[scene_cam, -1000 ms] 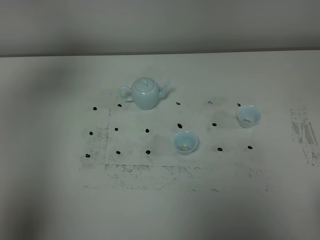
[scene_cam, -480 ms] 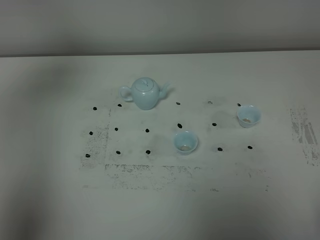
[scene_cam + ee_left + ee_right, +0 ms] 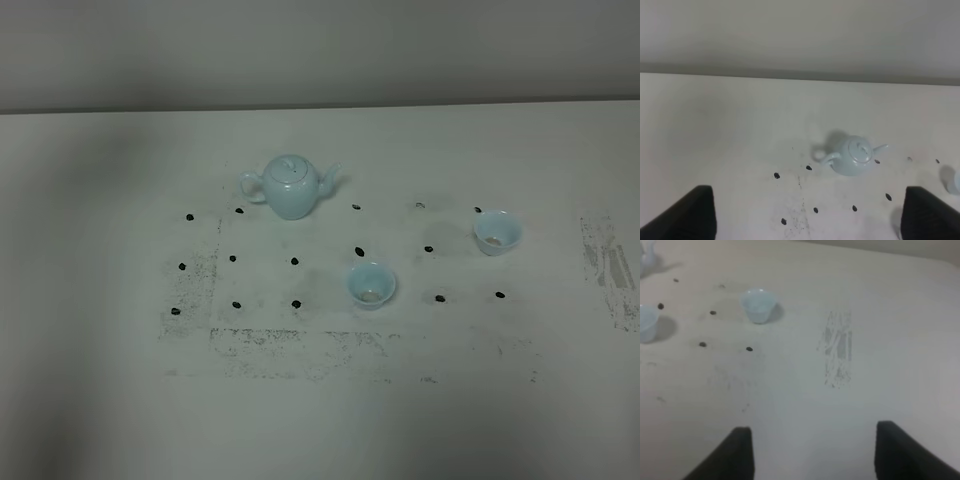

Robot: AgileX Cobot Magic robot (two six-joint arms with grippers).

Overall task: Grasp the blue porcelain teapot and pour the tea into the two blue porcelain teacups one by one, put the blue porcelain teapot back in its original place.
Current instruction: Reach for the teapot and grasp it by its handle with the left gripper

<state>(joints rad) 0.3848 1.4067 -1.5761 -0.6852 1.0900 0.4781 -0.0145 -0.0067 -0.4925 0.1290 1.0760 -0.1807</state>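
The blue porcelain teapot (image 3: 290, 187) stands upright on the white table, handle to the left and spout to the right; the left wrist view shows the teapot (image 3: 854, 156) well ahead of my left gripper (image 3: 810, 214), whose fingers are spread wide with nothing between them. One teacup (image 3: 371, 285) sits in front of the pot to the right, the other teacup (image 3: 497, 232) farther right. In the right wrist view both cups (image 3: 759, 305) (image 3: 647, 322) lie far ahead of my right gripper (image 3: 815, 450), open and empty. Neither arm appears in the exterior high view.
Black dot marks (image 3: 295, 261) form a grid on the table (image 3: 100, 400) around the tea set. A scuffed grey patch (image 3: 605, 265) lies at the right, also seen as a patch (image 3: 837, 350) in the right wrist view. A wall rises behind the table's far edge.
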